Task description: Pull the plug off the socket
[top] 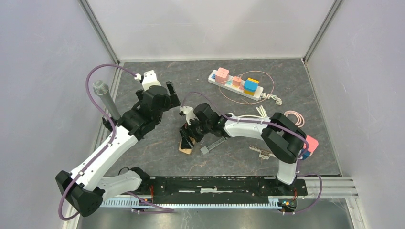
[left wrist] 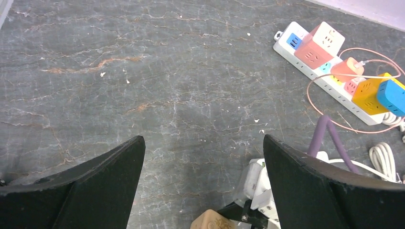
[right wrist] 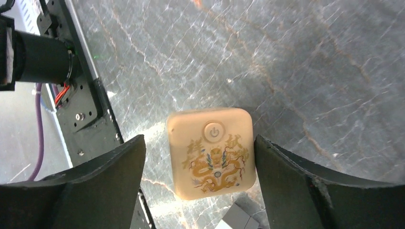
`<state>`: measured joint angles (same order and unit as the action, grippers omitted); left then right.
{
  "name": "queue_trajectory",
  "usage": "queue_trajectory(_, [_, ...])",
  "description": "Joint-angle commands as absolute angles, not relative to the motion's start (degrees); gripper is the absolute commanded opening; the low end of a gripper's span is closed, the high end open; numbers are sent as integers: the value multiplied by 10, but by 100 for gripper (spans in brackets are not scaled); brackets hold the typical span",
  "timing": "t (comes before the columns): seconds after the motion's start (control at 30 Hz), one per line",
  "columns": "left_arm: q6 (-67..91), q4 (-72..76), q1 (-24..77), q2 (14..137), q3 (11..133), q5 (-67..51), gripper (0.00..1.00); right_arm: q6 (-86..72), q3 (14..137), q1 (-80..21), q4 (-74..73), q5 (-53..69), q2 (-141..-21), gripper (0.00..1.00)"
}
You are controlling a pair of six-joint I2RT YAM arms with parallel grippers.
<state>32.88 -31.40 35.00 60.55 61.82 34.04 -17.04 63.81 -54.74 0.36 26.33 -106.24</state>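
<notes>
The beige cube socket (right wrist: 210, 152) lies near the front edge of the worktop, a little left of centre, under my right gripper (right wrist: 199, 139).

I see the socket lying flat with its power button and gold dragon print facing up, between the right fingers. Those jaws stand wide. One finger (right wrist: 310, 191) is just beside the cube's side, and I cannot tell whether it touches. A grey block (top: 212, 144) lies just beside the socket. My left gripper (left wrist: 203, 143) hangs over bare worktop toward the left edge, jaws wide and holding nothing. The white power strip (top: 236, 87), carrying pink, blue and yellow cubes, lies near the back edge, a little right of centre.
</notes>
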Motion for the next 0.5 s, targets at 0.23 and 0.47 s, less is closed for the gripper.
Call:
queue_trajectory(0.23, [288, -280, 349, 582, 615, 359, 100, -161, 686, -532, -6, 167, -1027, 98])
queue_trajectory(0.47, [257, -252, 349, 568, 620, 321, 100, -183, 673, -487, 19, 96, -941, 98])
